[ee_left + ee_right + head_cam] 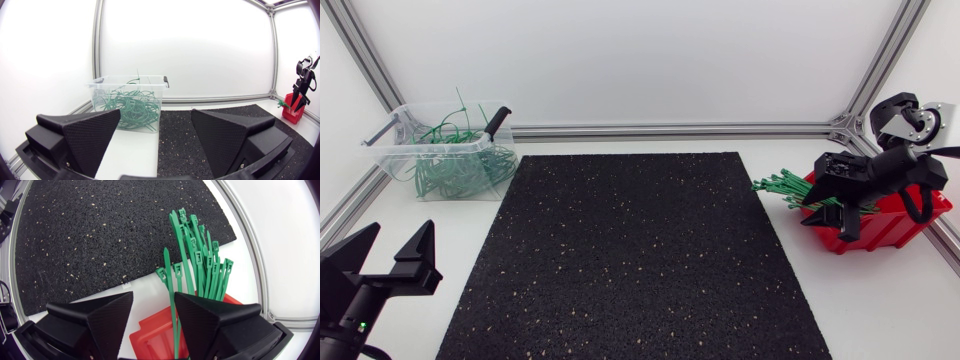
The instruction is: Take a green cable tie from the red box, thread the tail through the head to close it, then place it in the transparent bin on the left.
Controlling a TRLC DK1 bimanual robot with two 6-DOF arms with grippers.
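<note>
Under the right hand (pixel 154 300) sits the red box (pixel 150 335). A bunch of green ties (pixel 202 265) sticks out of it, ahead of the fingers and out over the white tabletop (pixel 142 285). One tie (pixel 168 277) lies a little apart from the bunch and runs up through the gap between the two fingers. The fingers are apart and do not pinch it yet. I think a tie like this is very light, thin and bendy, and its smooth plastic may slip. A firm pinch on the flat strip, back from the head, looks best, so both ends stay free. The other ties lie close beside the hand and could get dragged along. The box wall is right under the fingers, so there is little room to go down. Ahead of the hand the black mat (pixel 100 230) gives lots of open room. The left hand (pixel 155 125) is wide apart and holds nothing. The bin (pixel 127 79) stands ahead of it, with looped ties inside.
</note>
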